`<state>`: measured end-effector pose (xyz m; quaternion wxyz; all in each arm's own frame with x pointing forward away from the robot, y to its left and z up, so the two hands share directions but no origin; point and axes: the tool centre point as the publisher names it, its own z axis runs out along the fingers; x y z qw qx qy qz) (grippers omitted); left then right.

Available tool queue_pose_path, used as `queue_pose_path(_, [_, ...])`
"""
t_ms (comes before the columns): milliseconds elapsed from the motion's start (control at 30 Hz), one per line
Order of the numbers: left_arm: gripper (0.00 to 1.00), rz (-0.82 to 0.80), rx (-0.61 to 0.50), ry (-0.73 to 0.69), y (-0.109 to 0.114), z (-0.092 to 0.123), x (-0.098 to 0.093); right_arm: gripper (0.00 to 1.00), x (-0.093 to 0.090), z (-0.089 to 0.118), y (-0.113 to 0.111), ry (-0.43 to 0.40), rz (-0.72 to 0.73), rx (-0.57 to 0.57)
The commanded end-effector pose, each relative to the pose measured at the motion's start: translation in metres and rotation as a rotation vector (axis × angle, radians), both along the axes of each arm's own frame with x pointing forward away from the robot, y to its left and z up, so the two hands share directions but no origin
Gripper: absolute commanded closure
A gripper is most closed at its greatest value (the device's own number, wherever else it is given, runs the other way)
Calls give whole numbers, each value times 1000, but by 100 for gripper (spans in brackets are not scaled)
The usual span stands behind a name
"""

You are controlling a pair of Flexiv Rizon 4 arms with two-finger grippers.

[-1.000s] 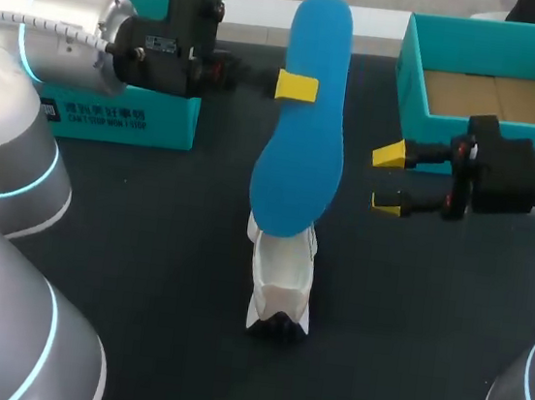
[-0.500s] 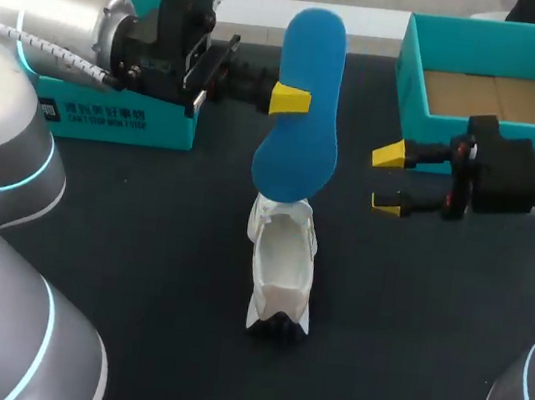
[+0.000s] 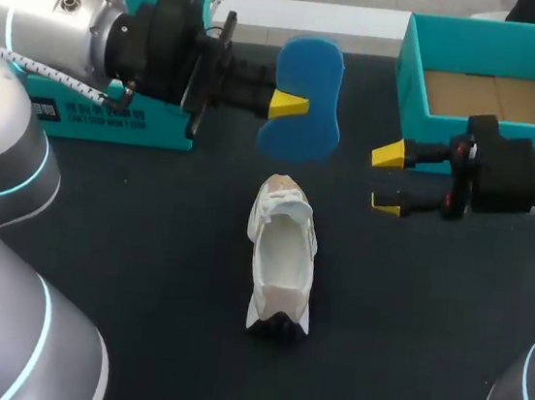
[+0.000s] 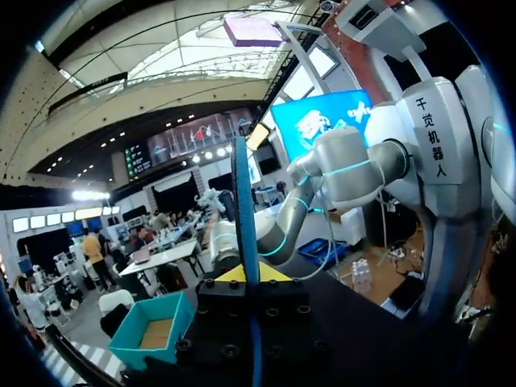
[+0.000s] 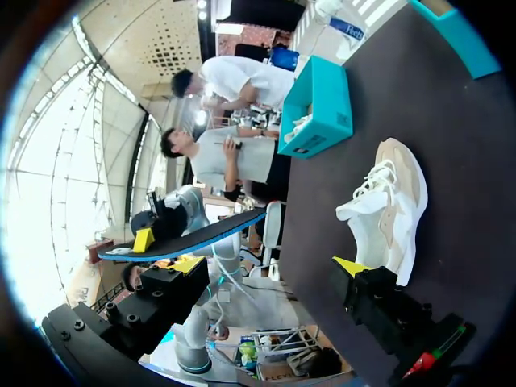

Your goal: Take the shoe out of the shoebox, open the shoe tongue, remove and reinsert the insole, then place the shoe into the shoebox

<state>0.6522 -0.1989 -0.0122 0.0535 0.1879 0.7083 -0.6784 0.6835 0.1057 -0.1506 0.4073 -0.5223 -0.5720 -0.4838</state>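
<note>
Left gripper (image 3: 292, 105): clamped on the blue insole (image 3: 322, 90), one finger on each flat face. In the head view only the near yellow tip shows, pressed to the insole's left edge. The far finger is hidden behind the foam. In the left wrist view the insole (image 4: 243, 210) is seen edge-on as a thin blue blade rising from between the black finger bodies. A yellow tip is just visible on each side of its base. The jaws stand only as far apart as the insole is thick.

Insole is held in the air above the dark table (image 3: 145, 244), beyond the toe of the shoe (image 3: 280, 255) and not touching it. The right wrist view confirms this: the insole (image 5: 189, 239) hangs well apart from the shoe (image 5: 389, 211).

Right gripper (image 3: 387, 181): fingers spread wide with nothing between them. It hovers to the right of the shoe, near its toe end and not touching. It sits just in front of the shoebox (image 3: 410, 71). From its own camera, both yellow tips of the right gripper (image 5: 270, 266) stand far apart.

The shoe is white, upright on its sole at mid-table, dark heel toward the robot. Its opening is pale inside and its depth is hard to make out.

Shoebox is teal, open, at the far right, with bare cardboard floor showing. Its right side is cut off. A second teal box (image 3: 121, 122) lies at far left, largely hidden by the left arm.
</note>
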Motion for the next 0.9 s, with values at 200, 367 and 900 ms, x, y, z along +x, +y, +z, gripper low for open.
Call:
queue_pose_path(200, [100,-42,-211,-374,19,-34,-2,0,0,-1,1,-1,-2,0])
queue_pose_path(367, [100,-78,-241,-506,21,-53,-11,0,0,-1,1,-1,-2,0])
queue_pose_path(900, [100,-119,-216,-750,23,-71,-16,0,0,-1,1,-1,-2,0])
